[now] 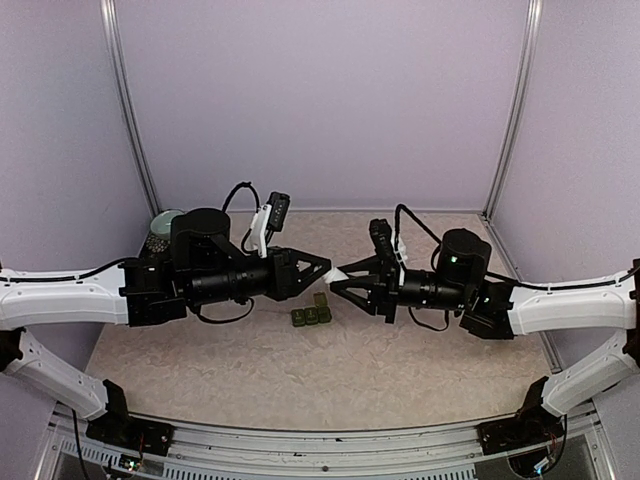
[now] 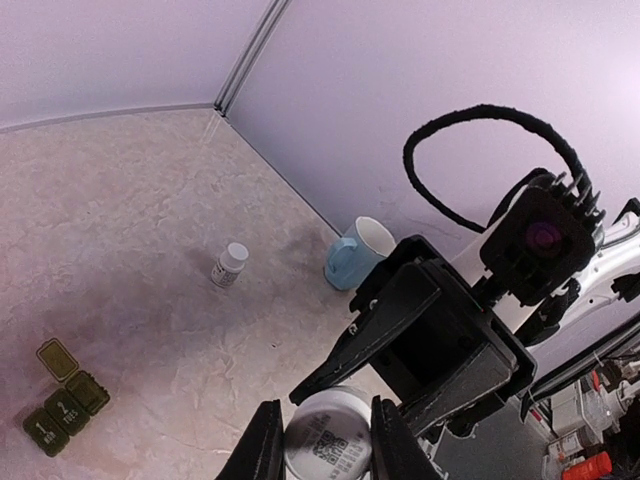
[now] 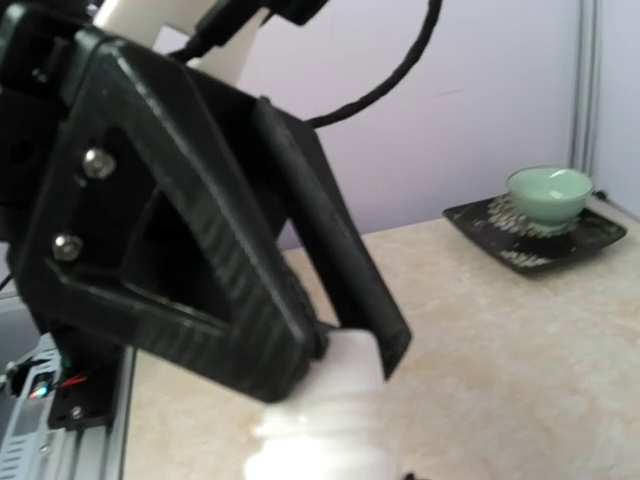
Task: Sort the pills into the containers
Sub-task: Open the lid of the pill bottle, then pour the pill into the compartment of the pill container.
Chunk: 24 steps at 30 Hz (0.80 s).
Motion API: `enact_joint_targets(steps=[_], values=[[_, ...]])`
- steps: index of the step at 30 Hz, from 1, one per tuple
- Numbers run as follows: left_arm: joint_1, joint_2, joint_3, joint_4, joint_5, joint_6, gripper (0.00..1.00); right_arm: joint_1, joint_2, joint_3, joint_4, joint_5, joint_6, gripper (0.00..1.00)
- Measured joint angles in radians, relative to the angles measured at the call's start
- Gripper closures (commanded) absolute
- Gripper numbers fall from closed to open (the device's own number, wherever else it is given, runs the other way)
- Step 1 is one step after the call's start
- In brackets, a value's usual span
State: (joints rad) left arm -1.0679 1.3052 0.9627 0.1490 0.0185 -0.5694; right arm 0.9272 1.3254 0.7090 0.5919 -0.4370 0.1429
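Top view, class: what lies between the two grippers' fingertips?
A white bottle, gripped by the left gripper and right gripper from opposite ends; the left wrist view shows it too.

Both arms reached inward and level, meeting at the white bottle [image 1: 336, 272]. The left gripper [image 1: 326, 267] clamped its body and the right gripper [image 1: 346, 276] had closed on its other end.

Soft, even light; right wrist view blurred.

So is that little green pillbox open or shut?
Partly open: on the containers, one end lid lies flipped back; the other two look shut.
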Motion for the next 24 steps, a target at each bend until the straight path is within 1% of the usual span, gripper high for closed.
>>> enact_joint_targets(steps=[4,9,16,19,24], values=[[-0.006,0.002,0.039,-0.051,-0.047,-0.018,0.80,0.012,0.000,0.013,-0.004,0.055,-0.042,1.00],[0.008,0.002,0.119,-0.075,-0.153,-0.061,0.80,0.035,0.002,0.014,-0.103,0.159,-0.113,1.00],[0.006,0.004,0.143,-0.085,-0.205,-0.100,0.78,0.061,0.004,0.014,-0.127,0.264,-0.168,1.00],[0.006,-0.008,0.120,-0.079,-0.233,-0.100,0.77,0.061,0.003,0.007,-0.121,0.282,-0.178,1.00],[0.011,-0.103,-0.047,-0.022,-0.269,-0.100,0.77,0.061,0.002,-0.064,-0.062,0.296,-0.187,1.00]])
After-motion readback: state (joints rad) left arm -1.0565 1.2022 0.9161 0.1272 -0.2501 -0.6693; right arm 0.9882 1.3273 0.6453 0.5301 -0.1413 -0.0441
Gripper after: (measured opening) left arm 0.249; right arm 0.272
